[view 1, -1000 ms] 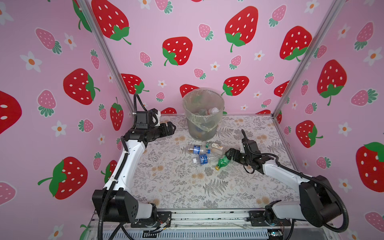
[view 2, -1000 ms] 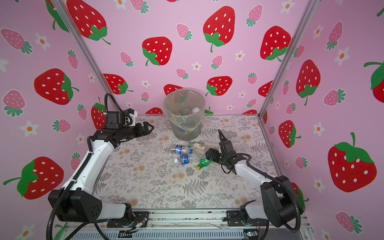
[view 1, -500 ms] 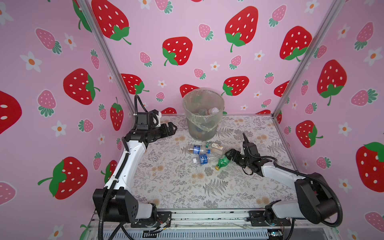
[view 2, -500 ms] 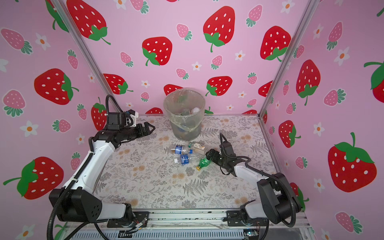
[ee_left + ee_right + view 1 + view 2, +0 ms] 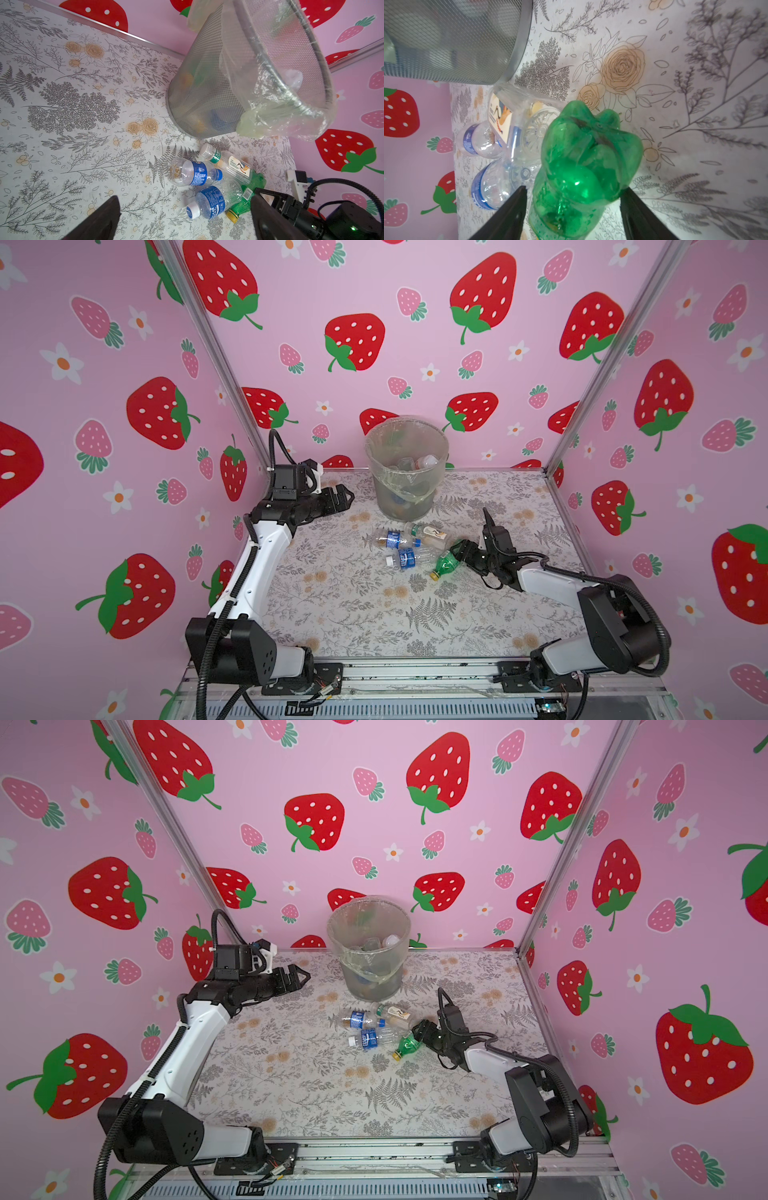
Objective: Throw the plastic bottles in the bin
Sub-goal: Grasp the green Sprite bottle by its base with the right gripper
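1. While my left gripper [image 5: 345, 498] hangs spread wide near the table's [image 5: 353, 614] back-left corner, my right gripper [image 5: 573, 188] flanks the green bottle [image 5: 587, 162] lying mid-table.
2. Whether it clamps, I cannot tell.

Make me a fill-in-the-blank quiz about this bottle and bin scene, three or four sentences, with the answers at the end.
The right gripper straddles a bottle coloured ___.
Its cap is ___.
Counting it, ___ bottles lie on the table outside the bin.
The left gripper holds ___.
Missing words: green; yellow; four; nothing.
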{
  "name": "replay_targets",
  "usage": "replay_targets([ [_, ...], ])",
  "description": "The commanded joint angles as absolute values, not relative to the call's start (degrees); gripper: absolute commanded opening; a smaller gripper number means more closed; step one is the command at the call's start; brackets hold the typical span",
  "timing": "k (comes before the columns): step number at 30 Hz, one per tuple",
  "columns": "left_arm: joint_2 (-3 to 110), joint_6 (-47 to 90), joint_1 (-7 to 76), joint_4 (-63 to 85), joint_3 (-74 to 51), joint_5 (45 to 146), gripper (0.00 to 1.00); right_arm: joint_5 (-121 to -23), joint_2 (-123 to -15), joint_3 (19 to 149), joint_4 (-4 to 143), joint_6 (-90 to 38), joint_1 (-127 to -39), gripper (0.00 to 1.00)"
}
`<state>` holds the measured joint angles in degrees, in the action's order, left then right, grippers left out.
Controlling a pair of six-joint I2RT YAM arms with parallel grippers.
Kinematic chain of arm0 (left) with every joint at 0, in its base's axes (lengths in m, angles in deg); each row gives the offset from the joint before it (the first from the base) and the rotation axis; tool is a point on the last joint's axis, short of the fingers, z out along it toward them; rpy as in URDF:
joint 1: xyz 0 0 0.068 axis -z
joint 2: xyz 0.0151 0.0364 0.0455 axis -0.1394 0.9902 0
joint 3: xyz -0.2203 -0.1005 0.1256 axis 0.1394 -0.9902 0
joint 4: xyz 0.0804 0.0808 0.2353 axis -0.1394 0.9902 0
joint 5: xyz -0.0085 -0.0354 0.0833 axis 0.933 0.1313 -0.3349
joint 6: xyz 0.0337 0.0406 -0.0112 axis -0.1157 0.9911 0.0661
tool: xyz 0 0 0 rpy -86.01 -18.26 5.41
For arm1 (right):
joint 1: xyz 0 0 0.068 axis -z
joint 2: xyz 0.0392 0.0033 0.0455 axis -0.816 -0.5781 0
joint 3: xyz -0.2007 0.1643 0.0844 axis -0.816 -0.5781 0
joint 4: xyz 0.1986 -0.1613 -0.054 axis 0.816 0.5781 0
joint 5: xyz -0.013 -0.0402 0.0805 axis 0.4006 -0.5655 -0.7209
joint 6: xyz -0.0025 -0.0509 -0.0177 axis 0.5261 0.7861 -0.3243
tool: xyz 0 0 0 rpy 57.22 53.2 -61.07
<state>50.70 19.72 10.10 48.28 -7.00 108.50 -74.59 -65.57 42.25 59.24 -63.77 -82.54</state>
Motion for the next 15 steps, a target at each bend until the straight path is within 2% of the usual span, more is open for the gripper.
replay_targets([
  [1, 49.35, 20.6, 9.88, 48.74, -5.92, 108.22, 0.99, -74.4, -67.33, 43.62, 58.64, -64.09, -82.15, 0.71],
  [15, 49.0, 20.93, 9.92, 49.13, -5.66, 107.69, 0.99, -73.89, -71.76, 46.33, 58.17, -62.43, -81.93, 0.74],
])
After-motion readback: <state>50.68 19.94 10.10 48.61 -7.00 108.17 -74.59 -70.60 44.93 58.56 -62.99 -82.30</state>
